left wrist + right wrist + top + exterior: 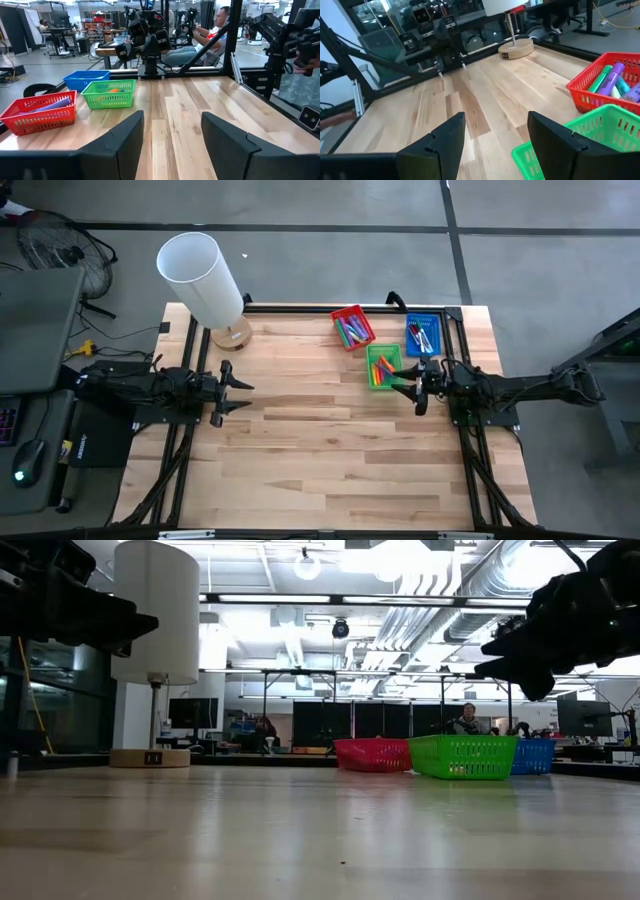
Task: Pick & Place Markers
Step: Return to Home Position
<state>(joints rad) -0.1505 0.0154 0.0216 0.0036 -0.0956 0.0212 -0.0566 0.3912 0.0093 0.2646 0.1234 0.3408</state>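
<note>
**Main risk: the right end effector catching the green tray on its way home**

The markers (350,330) all lie inside the three trays at the far right of the bench (320,460). The red tray (372,755) is the most to the left, the green tray (462,757) is the nearest one, and the blue tray (533,756) is the most to the right. I see no marker outside them.

The right end effector (417,388) hangs just beside the near edge of the green tray. Its fingers are partly apart and hold nothing. In the low view it is above the height of the tray walls, so there is some margin (how much, I cannot judge).

If the arm goes down or swings toward the far side while it pulls back, an open finger could hook the mesh rim. It could then drag or tip the light tray and spill the sorted markers. The green tray could also push against the red one, which stands close to it.

The left end effector (240,392) waits at the left of the bench, also open and empty, well apart from the trays. Its only neighbour is the lamp (203,277) at the far left, and a wide swing toward the far side could touch the lamp's base.
</note>
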